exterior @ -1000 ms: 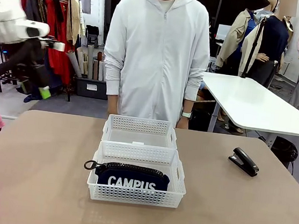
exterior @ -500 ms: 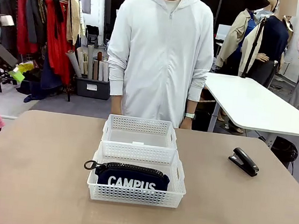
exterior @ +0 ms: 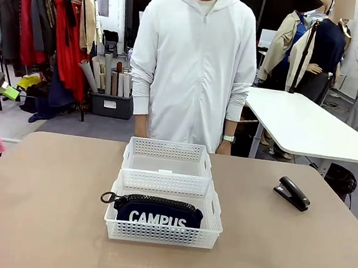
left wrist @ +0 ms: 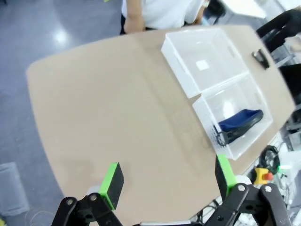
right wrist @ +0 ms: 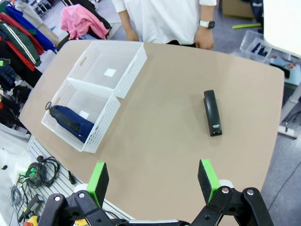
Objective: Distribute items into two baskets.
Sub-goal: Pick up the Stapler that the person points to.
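Front view: the black stapler [exterior: 292,193] lies on the bare tan table [exterior: 42,202], well apart to the right of both baskets. The CAMPUS pouch [exterior: 157,212] sits in the near basket [exterior: 161,235]. The far basket [exterior: 167,151] is empty.

Left wrist view: the left claw [left wrist: 168,176] hangs wide open and empty, with the baskets between it and the stapler.

Right wrist view: the right claw [right wrist: 153,181] is spread wide, holding nothing. The stapler [right wrist: 212,113] lies ahead with its long axis pointing away, crosswise to the pads' closing line and with clear table around it. The right arm looks nearer.

left end effector [left wrist: 168,177]: jaws apart | pouch [left wrist: 240,120] in basket [left wrist: 207,120]
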`<action>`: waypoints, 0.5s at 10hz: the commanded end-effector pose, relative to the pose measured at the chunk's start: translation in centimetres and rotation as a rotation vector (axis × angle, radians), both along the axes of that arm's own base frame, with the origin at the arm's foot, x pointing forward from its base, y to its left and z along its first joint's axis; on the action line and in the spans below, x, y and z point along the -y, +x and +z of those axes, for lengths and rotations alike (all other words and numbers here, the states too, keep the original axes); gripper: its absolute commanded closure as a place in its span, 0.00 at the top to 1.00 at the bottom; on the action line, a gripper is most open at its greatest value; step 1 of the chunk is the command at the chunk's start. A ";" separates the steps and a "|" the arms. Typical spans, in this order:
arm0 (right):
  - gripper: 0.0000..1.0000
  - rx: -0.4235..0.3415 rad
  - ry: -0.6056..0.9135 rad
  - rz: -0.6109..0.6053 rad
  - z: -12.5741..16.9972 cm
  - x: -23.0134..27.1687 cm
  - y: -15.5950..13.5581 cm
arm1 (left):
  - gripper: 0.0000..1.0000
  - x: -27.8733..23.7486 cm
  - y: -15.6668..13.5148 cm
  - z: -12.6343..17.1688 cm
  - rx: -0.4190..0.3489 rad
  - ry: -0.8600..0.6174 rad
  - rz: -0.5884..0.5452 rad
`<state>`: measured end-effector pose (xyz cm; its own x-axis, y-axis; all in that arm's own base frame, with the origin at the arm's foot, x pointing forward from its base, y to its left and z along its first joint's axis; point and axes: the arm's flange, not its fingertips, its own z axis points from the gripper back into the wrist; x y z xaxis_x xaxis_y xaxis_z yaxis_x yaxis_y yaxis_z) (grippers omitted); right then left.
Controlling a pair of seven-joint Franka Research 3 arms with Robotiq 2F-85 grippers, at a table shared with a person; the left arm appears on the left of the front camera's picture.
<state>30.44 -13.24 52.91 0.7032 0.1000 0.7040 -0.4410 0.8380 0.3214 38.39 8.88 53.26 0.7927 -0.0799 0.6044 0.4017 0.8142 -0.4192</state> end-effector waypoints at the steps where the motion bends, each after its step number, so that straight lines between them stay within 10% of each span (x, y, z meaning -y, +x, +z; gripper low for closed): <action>1: 1.00 0.017 0.026 0.010 0.2 -0.1 0.1 | 1.00 -0.4 0.9 -1.5 0.030 -0.079 -0.027; 5: 1.00 0.017 0.026 0.010 0.2 -0.1 0.1 | 1.00 -0.2 1.9 -1.9 0.043 -0.162 -0.043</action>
<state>30.44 -13.24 52.91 0.7032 0.1000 0.7040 -0.4409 0.8380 0.3214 39.65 8.90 51.44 0.7767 -0.0174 0.6296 0.4294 0.7460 -0.5091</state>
